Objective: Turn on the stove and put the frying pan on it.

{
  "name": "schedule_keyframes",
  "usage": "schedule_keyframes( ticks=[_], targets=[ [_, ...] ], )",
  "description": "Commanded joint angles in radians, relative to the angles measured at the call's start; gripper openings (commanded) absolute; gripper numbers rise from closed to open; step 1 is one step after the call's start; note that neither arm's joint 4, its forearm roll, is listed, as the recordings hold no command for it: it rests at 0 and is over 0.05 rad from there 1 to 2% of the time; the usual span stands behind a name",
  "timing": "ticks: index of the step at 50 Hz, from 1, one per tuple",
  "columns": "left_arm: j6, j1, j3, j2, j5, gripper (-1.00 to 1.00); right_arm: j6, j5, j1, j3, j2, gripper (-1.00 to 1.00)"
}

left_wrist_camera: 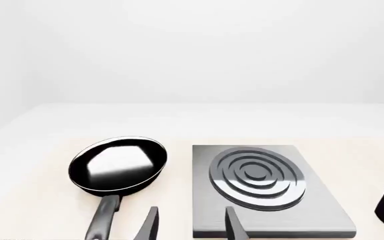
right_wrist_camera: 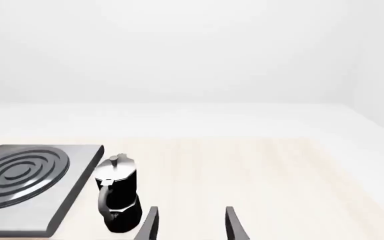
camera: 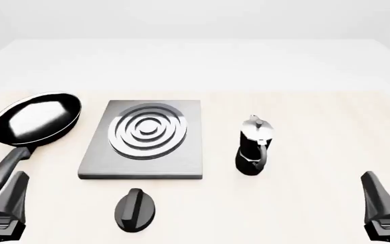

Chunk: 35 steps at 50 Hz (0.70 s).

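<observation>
Pale wooden table point(camera: 303, 203): round black frying pan point(camera: 36, 118) just ahead of the left gripper point(left_wrist_camera: 190, 226), fingers wide, empty. Right gripper point(right_wrist_camera: 190, 225) wide too, grey square stove point(camera: 144, 140) well off its left.

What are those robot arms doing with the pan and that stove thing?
Nothing is being held right now. Both grippers, the left gripper and the right gripper, are open and hang over the near edge of the table. The pan sits on the table left of the stove, not on it. The knob lies in front of the stove, untouched. A moka pot stands to the stove's right.
</observation>
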Motion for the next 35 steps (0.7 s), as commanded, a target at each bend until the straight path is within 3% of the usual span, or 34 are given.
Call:
schedule_keyframes(
  ticks=[1,14,16,20,21,24,28,32,35],
  targets=[
    [0.005,-0.008,-0.003,0.005,-0.001,1.00,-0.005,0.006,0.004,-0.001,0.002,1.00],
    [-0.013,-0.036,-0.017,0.027,0.028,1.00,-0.011,0.009,0.013,0.000,-0.001,1.00],
    [-0.041,-0.078,-0.026,0.054,0.033,1.00,-0.010,0.015,0.021,0.000,-0.001,1.00],
    [-0.026,-0.119,-0.033,0.118,0.033,1.00,-0.009,0.017,0.028,0.001,-0.001,1.00],
    [-0.054,-0.165,-0.046,0.163,0.040,1.00,-0.006,0.018,0.032,0.001,-0.001,1.00],
    [-0.052,-0.227,-0.063,0.213,0.054,1.00,-0.010,0.020,0.036,0.001,-0.001,1.00],
    [-0.087,-0.268,-0.088,0.296,0.075,1.00,-0.006,0.021,0.042,0.001,-0.001,1.00],
    [-0.092,-0.272,-0.124,0.278,0.134,1.00,-0.005,0.021,0.046,0.001,-0.001,1.00],
    [-0.108,-0.330,-0.144,0.326,0.161,1.00,-0.003,0.024,0.054,0.001,-0.001,1.00]
  ],
)
